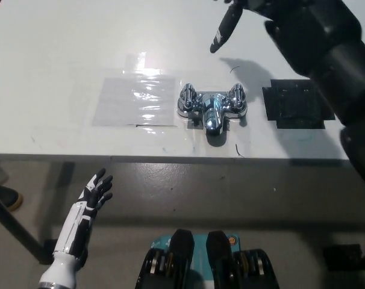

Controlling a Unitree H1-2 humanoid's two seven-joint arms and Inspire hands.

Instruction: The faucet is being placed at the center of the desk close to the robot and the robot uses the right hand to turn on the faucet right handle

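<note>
Head view. Locates faucet [211, 108] at worktop [62, 54] centre, near front edge. Places black right hand [246, 9] over far worktop, beyond right handle [236, 95], clear of it; cannot tell open or closed, mostly cropped. Records white left hand [96, 191] low left, below worktop edge, open, empty.

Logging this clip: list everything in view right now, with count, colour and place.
table: one, white, fills the upper picture
faucet: one, chrome, middle of the table near its front edge, a handle on each side
clear sheet: one, see-through, flat on the table left of the faucet
black patch: one, black square, flat on the table right of the faucet
left hand: one, white and black, open, lower left, below the table edge
right hand: one, black, top of picture, beyond the faucet, not touching it
</note>
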